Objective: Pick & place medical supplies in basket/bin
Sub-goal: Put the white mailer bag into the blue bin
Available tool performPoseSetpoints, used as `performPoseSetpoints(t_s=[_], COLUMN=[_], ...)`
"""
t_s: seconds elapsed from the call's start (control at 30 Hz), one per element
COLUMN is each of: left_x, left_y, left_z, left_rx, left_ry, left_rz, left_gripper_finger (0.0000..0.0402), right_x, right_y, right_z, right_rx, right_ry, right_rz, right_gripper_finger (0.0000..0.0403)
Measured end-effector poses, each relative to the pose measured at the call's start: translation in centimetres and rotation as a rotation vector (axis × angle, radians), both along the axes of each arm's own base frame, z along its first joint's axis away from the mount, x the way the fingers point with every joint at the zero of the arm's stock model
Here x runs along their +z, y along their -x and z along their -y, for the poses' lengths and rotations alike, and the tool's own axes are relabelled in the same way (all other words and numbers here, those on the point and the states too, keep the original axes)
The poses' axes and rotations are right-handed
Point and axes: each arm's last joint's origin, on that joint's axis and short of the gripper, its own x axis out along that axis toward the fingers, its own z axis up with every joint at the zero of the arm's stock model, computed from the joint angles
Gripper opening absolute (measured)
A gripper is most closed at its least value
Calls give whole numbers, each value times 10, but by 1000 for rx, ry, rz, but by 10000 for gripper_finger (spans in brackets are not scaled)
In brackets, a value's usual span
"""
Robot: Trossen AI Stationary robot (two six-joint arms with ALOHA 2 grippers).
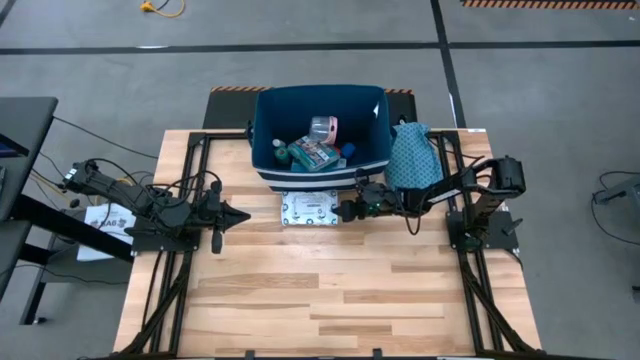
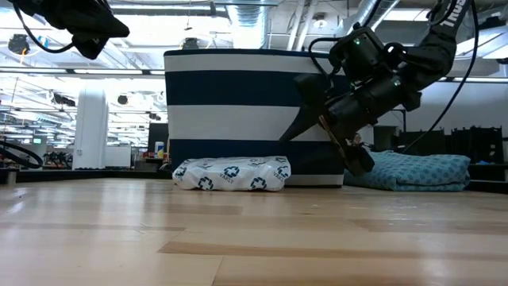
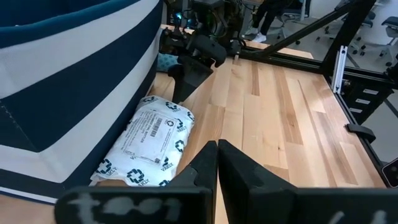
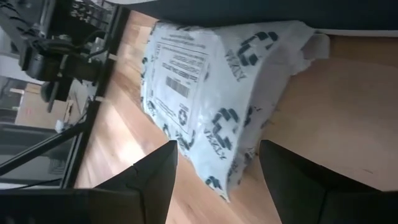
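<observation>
High view: white packet (image 1: 311,209) flat on table (image 1: 330,300), touching striped navy bin (image 1: 268,140); right gripper (image 1: 347,211) just beside packet, fingers spread, empty. Low view: packet against bin base. Left wrist view: left gripper (image 3: 217,163) closed, empty, pointing toward packet.

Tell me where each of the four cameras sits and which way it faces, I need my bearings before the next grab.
High view: overhead, looking straight down; both arms, the bin, the white packet.
Low view: tabletop height, facing the striped bin wall; the right gripper hangs beside the packet.
Left wrist view: on the left arm, looking past the shut left gripper at the packet and the right arm.
Right wrist view: on the right arm, looking between open fingers at the packet.
All four share the packet.
</observation>
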Motion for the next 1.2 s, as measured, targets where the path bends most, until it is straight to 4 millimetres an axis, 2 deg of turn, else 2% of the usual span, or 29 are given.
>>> performPoseSetpoints(t_s=[0.13,0.27,0.5,0.8,1.0,1.2], left_x=[0,0,0,0,0,0], left_y=[0,0,0,0,0,0], left_z=[0,0,0,0,0,0], left_rx=[-2,0,1,1,1,1], left_ry=[-14,-16,-14,-12,-13,-16], left_rz=[-1,-1,3,3,2,-3], left_gripper_finger=[0,0,0,0,0,0], right_x=[4,-4,-15,-2,-2,-2], right_y=[-4,-11,-42,-49,-49,-49], right_z=[2,4,3,10,12,12], right_rx=[3,36,117,113,105,106], right_ry=[-1,-12,-52,-29,-28,-17], right_rz=[14,-29,-24,20,14,9], right_gripper_finger=[221,221,221,196,135,14])
